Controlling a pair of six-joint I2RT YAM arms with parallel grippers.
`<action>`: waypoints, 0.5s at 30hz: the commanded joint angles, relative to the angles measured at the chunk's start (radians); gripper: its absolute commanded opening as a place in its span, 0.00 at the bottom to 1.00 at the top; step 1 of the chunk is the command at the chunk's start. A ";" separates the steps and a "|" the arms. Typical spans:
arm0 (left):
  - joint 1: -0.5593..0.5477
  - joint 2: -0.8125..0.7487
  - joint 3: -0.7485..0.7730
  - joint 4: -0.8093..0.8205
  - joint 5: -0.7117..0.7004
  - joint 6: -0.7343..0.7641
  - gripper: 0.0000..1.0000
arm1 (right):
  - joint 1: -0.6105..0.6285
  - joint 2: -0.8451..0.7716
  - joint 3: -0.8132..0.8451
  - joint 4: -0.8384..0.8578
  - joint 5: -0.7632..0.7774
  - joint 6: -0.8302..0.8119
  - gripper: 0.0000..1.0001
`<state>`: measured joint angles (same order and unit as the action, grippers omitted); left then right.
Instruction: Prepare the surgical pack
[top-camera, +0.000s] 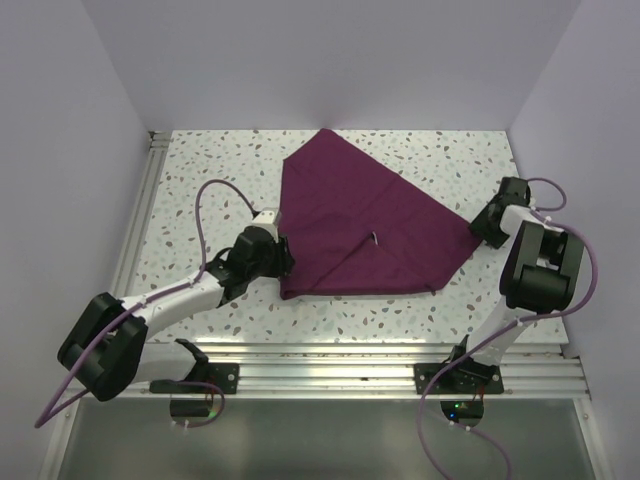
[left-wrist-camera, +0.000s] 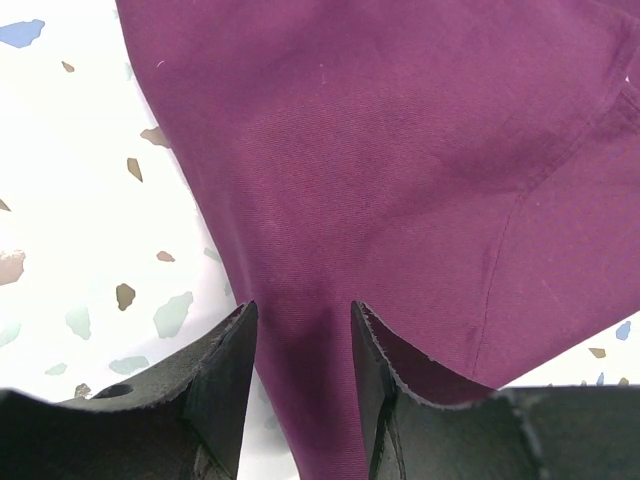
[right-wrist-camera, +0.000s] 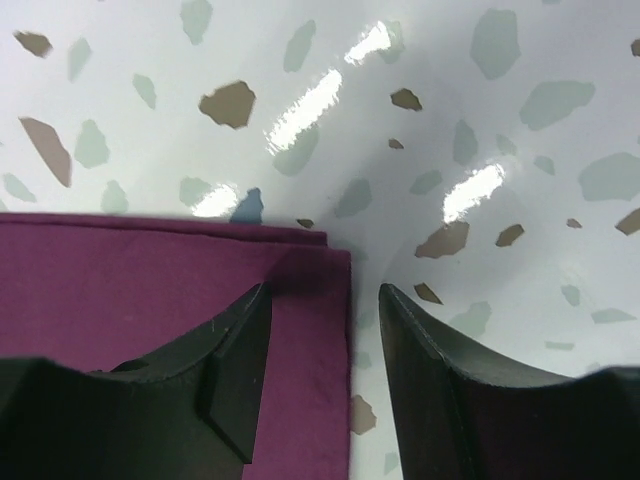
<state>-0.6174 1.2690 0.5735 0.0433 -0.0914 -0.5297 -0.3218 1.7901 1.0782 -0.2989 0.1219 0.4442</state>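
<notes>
The surgical pack (top-camera: 365, 215) is laid partly folded across the middle of the table (top-camera: 200, 170). The left arm (top-camera: 170, 300) is stretched low to its left edge, with the left gripper (left-wrist-camera: 300, 312) set half-apart around cloth; a grasp cannot be confirmed. The right arm (top-camera: 535, 265) is bent elbow-high, with the right gripper (right-wrist-camera: 325, 292) released over the pack's right corner.

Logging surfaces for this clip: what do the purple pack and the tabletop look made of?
Surgical pack: woven cloth, matte; fine diagonal weave and a stitched hem show. Tabletop: hard, glossy, terrazzo-patterned, perhaps laminate or vinyl; glare streaks reflect off it.
</notes>
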 joint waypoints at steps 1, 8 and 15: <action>0.001 -0.023 -0.008 0.035 0.002 0.020 0.46 | -0.002 0.035 0.049 0.037 0.013 0.002 0.50; 0.002 -0.026 -0.008 0.033 -0.010 0.022 0.46 | 0.006 0.025 0.020 0.073 -0.001 0.002 0.19; 0.001 -0.023 -0.004 0.029 -0.036 0.027 0.45 | 0.116 -0.076 0.015 0.034 0.085 -0.055 0.00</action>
<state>-0.6174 1.2671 0.5735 0.0429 -0.0978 -0.5293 -0.2760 1.8042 1.0908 -0.2596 0.1455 0.4263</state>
